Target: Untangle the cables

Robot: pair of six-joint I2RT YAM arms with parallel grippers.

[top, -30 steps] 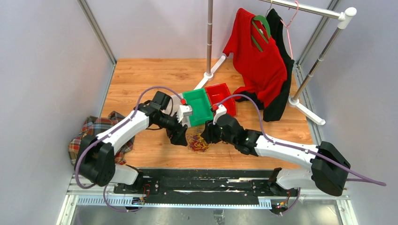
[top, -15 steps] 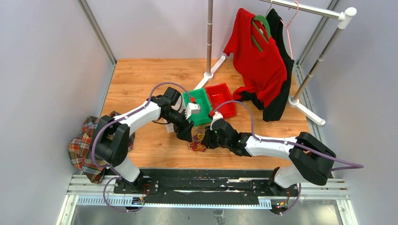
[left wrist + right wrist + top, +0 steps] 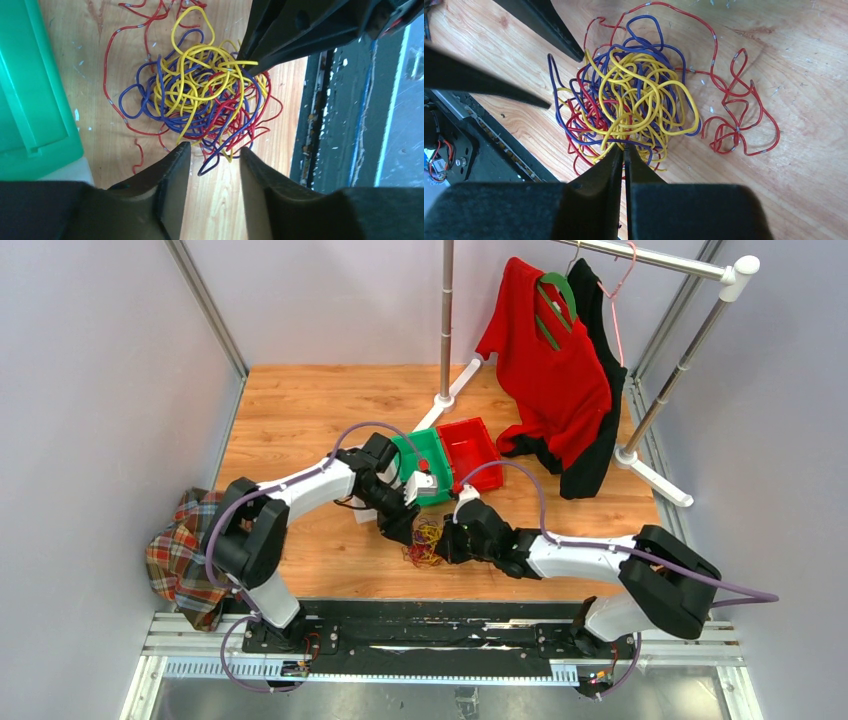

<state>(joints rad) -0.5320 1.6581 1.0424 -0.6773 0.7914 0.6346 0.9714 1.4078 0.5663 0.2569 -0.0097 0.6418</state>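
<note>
The cables [image 3: 425,540] are a tangle of thin yellow, blue-purple and red strands on the wooden table, near its front edge. The cables [image 3: 200,95] fill the middle of the left wrist view, and the cables [image 3: 629,105] lie just beyond my right fingertips. My left gripper [image 3: 214,154] stands open at the tangle's edge, a blue loop lying in its mouth, unpinched. From the opposite side, my right gripper [image 3: 624,146] is shut on strands at the tangle's rim. The two grippers, left [image 3: 408,530] and right [image 3: 446,543], flank the pile.
A green bin [image 3: 437,468] and a red bin [image 3: 470,450] sit just behind the tangle. A loose red strand [image 3: 739,115] trails off to one side. A plaid cloth [image 3: 180,545] hangs off the left edge. A rack with a red garment [image 3: 555,360] stands at the back right. A black rail [image 3: 420,625] borders the front.
Both arms have closed in on the tangle. The right gripper has shut on its edge. The left jaws have narrowed around a blue loop.
</note>
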